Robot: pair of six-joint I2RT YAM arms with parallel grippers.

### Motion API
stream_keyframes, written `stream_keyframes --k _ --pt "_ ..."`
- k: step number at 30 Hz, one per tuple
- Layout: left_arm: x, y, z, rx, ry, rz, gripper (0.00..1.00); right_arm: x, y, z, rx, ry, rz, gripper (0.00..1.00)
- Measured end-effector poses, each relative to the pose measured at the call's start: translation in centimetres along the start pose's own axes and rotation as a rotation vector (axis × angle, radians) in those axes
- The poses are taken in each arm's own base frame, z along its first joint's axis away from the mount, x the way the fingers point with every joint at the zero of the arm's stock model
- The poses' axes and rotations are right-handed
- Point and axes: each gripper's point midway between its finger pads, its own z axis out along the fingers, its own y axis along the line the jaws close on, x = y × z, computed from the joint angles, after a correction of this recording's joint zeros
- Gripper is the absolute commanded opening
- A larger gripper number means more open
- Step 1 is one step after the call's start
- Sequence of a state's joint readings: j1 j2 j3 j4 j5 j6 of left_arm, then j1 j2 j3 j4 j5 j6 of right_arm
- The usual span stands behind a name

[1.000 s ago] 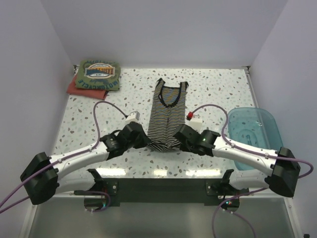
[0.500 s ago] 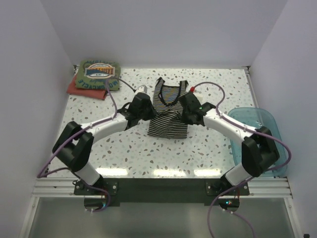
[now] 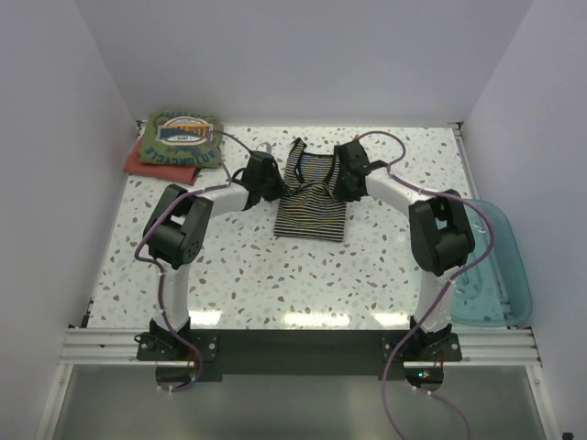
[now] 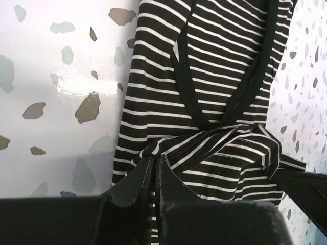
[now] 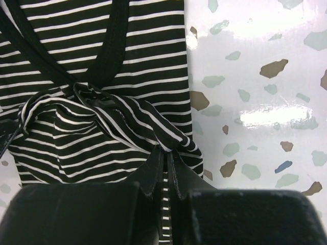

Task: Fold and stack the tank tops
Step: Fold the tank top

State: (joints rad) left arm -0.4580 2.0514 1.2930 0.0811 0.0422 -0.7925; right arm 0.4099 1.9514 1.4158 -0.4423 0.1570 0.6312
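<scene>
The black-and-white striped tank top (image 3: 312,206) lies at the middle back of the table, its lower half folded up over the upper half. My left gripper (image 3: 273,181) is shut on its hem corner at the left, seen in the left wrist view (image 4: 153,162). My right gripper (image 3: 341,180) is shut on the other hem corner, seen in the right wrist view (image 5: 167,153). The striped cloth (image 4: 214,92) (image 5: 92,102) bunches between them. The olive green tank top (image 3: 183,137) lies folded on a red one (image 3: 151,166) at the back left. The mustard one is hidden.
A translucent blue plastic basket (image 3: 500,266) stands at the right edge beside the right arm. White walls close in the back and both sides. Cables loop over the table behind both arms.
Both grippers have carried the hem of the striped tank top from the near side toward the back, folding it up over the neckline. Both arms are now stretched far back.
</scene>
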Motion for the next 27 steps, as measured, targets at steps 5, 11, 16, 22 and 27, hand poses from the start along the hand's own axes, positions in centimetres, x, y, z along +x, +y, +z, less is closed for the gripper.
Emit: stream_keyframes --k 5,11,16,22,27 --pt "-0.2 -0.3 0.3 0.031 0.007 -0.001 0.01 -0.7 -0.1 0.1 -0.014 -0.002 0.006 0.04" --pt "-1.3 -1.3 0.3 0.071 -0.017 0.01 0.24 -1.2 -0.4 0.1 -0.015 -0.011 0.009 0.34" --pt "-2.1 -1.3 0.3 0.087 -0.033 0.013 0.46 -2.4 -0.2 -0.2 -0.024 -0.032 0.008 0.63" --pt "-4.3 -0.3 -1.0 0.065 -0.094 0.001 0.52 -4.1 0.2 -1.0 -0.038 -0.069 -0.001 0.63" --pt "-6.6 -1.5 -4.5 0.078 -0.173 -0.001 0.41 -3.9 0.9 -1.7 -0.046 -0.079 -0.026 0.48"
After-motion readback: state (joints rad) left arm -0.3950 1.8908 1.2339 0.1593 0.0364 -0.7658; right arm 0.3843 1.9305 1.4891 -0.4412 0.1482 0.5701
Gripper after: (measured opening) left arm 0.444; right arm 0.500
